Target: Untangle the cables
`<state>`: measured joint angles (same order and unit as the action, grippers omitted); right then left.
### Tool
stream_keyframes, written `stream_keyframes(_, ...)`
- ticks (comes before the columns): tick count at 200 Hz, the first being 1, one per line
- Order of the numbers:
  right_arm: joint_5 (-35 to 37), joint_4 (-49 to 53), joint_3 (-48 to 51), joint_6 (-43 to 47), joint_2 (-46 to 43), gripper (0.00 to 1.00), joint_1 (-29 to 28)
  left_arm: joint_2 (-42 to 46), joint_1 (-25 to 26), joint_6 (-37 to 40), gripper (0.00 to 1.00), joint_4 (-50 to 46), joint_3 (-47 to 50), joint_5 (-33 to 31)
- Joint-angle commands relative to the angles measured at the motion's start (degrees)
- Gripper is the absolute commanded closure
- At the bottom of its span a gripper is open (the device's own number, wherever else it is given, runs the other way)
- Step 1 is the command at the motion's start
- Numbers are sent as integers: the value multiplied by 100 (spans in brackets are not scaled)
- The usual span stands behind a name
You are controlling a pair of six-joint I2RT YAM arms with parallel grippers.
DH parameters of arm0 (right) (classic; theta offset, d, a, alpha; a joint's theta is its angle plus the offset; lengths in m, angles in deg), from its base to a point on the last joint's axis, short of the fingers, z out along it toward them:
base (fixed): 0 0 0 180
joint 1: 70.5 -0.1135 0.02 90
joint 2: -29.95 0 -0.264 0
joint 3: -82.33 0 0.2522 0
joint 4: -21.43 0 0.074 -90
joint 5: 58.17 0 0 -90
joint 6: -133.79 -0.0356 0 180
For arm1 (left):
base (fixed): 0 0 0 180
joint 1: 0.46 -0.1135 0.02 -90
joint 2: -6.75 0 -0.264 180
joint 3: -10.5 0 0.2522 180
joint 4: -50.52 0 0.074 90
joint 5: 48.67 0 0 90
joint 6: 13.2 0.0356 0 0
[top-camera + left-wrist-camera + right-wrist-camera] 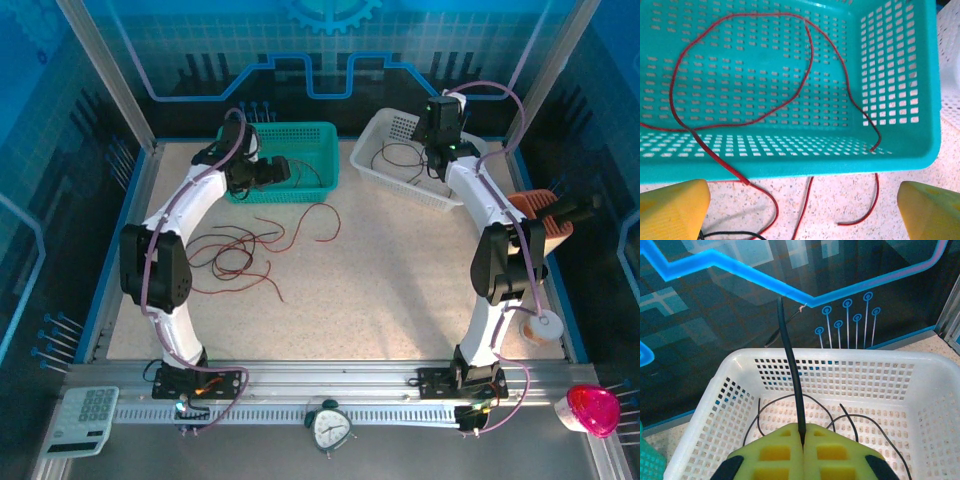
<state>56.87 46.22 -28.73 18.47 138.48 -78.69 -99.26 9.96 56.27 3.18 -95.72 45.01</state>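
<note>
Squarely between right jaws (black cable)

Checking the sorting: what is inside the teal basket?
A dark red cable loops across the teal basket floor and rises to an end above its near rim. From above, the left gripper covers the basket's left part.

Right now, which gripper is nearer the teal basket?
Left. The left gripper hangs open right at the teal basket rim. The right gripper is away from it, over the white basket, shut on a black cable.
</note>
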Motion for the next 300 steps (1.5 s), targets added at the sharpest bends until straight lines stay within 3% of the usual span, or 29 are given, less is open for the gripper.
stream_keyframes(1,-14,-158,-6,-90,-127,100,80,-78,64,-128,3,183,36,158)
stream_keyframes(123,96,-77,-222,-47,129,100,104,-527,92,-131,2,133,-176,111)
stream_keyframes(240,164,169,-527,-201,649,100,156,-1181,92,-203,2,60,-1242,165)
stream_keyframes(300,235,421,-742,-169,978,100,186,-860,92,-240,2,236,-1157,238)
